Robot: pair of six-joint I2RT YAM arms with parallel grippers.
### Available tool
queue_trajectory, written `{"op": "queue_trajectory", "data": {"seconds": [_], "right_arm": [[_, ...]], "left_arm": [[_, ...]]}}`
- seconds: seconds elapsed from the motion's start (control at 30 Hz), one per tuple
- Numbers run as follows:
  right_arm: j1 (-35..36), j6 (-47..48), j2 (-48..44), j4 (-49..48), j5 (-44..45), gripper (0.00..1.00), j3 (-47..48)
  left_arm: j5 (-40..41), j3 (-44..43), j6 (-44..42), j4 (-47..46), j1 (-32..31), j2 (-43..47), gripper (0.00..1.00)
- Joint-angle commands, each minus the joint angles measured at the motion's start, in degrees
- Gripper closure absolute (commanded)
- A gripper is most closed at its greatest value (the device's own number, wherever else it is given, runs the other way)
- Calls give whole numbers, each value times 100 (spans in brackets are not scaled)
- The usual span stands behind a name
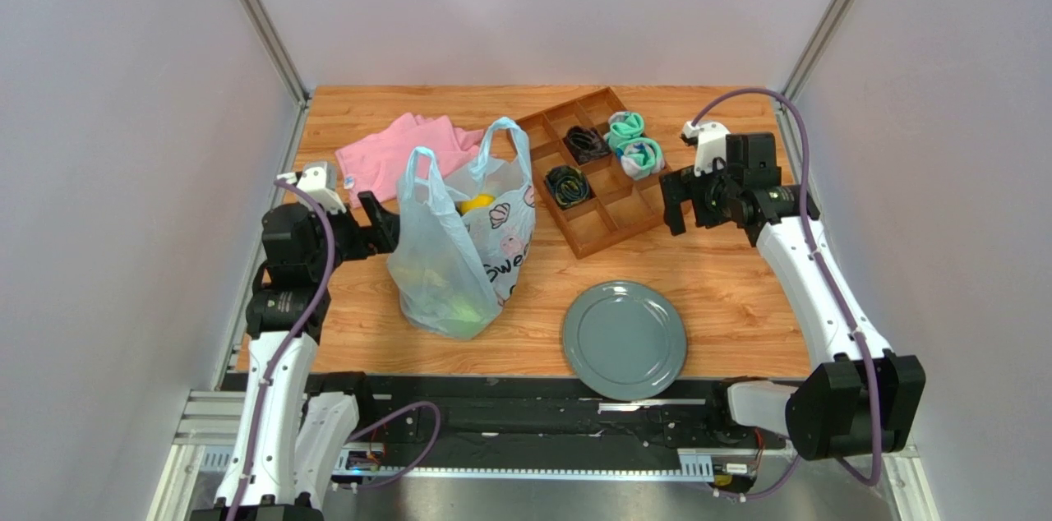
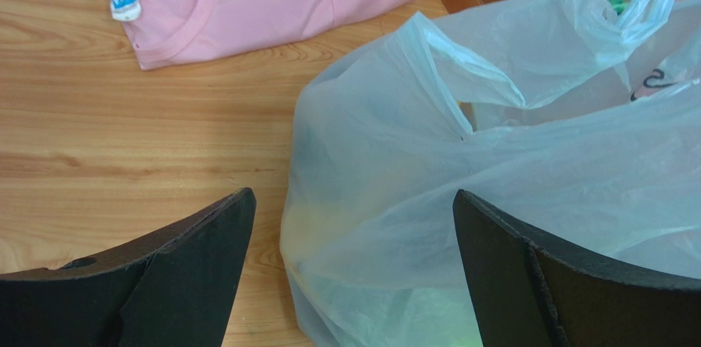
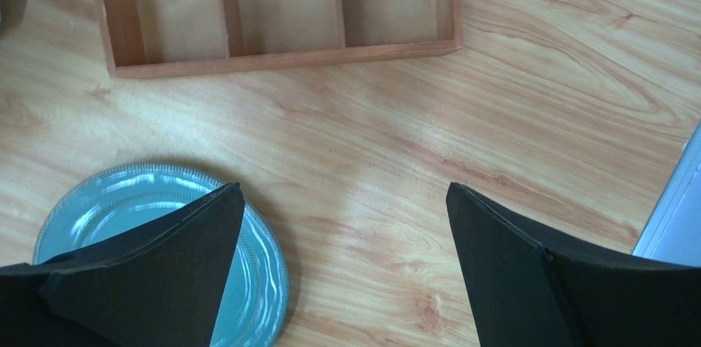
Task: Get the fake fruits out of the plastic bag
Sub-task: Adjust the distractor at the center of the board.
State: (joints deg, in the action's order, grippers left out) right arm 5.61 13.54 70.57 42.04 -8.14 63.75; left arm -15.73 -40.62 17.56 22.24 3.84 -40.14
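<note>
The pale-blue plastic bag (image 1: 459, 238) stands on the table left of centre, handles up, with a white cartoon print on its right side. A yellow fruit (image 1: 478, 203) shows at its mouth and green fruit (image 1: 455, 299) shows dimly through the lower wall. My left gripper (image 1: 383, 229) is open and empty just left of the bag; in the left wrist view the bag (image 2: 510, 166) fills the space between the fingers (image 2: 201, 240). My right gripper (image 1: 673, 203) is open and empty above bare table right of the wooden tray.
A wooden divided tray (image 1: 593, 170) with rolled socks (image 1: 626, 127) stands behind centre. A grey-green plate (image 1: 624, 339) lies near the front edge; it also shows in the right wrist view (image 3: 123, 199). A pink cloth (image 1: 401, 151) lies at the back left.
</note>
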Motion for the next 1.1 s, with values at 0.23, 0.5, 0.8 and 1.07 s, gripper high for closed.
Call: {"op": "queue_trajectory", "data": {"seconds": [0.23, 0.5, 0.8, 1.07], "right_arm": [[204, 1625, 1011, 481, -1216, 14, 1236], [897, 1546, 1406, 297, -1287, 28, 1246], [1539, 1116, 2268, 111, -1821, 48, 1597], [2058, 282, 3129, -72, -2517, 59, 1887]], "left_arm": [[-827, 178, -157, -167, 21, 33, 2], [-783, -51, -227, -115, 21, -29, 6], [-880, -560, -403, 105, 56, -266, 8], [-871, -1018, -385, 114, 223, -424, 9]]}}
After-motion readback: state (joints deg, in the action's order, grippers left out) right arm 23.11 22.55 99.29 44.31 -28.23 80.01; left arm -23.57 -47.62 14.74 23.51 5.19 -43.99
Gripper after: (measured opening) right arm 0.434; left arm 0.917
